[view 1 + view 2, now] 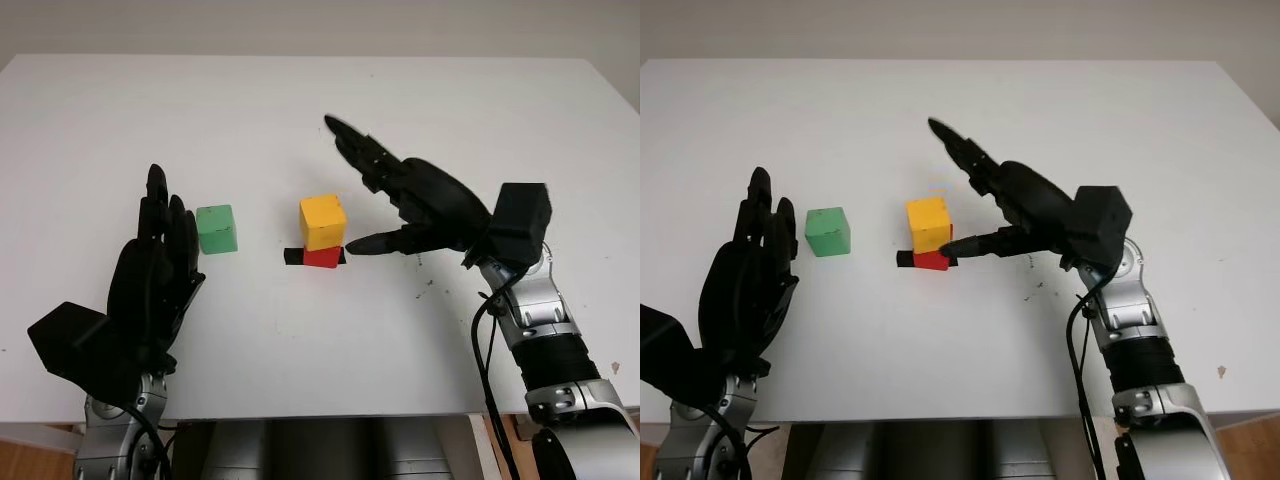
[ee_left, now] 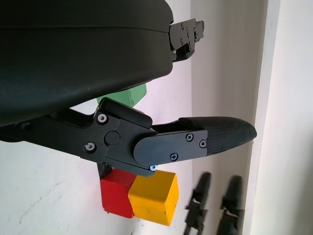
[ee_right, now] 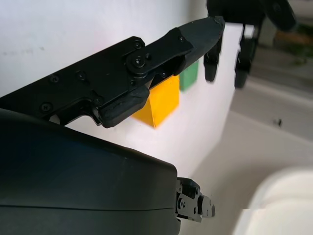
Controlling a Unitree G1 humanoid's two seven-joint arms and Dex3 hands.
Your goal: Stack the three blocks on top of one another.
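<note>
A yellow block (image 1: 323,220) sits on top of a red block (image 1: 323,258) at the middle of the white table (image 1: 300,90); the red one stands on a black tape mark (image 1: 292,256). My right hand (image 1: 345,187) is open just right of this stack, its thumb tip close beside the red block and its fingers reaching past the yellow one, holding nothing. A green block (image 1: 216,229) stands alone to the left. My left hand (image 1: 160,250) is open, just left of the green block and nearer the front edge. The right wrist view shows the yellow block (image 3: 159,100) past the thumb.
Small dark specks mark the table (image 1: 1040,285) right of the stack. The table's front edge runs just behind both forearms. A pale wall lies beyond the far edge.
</note>
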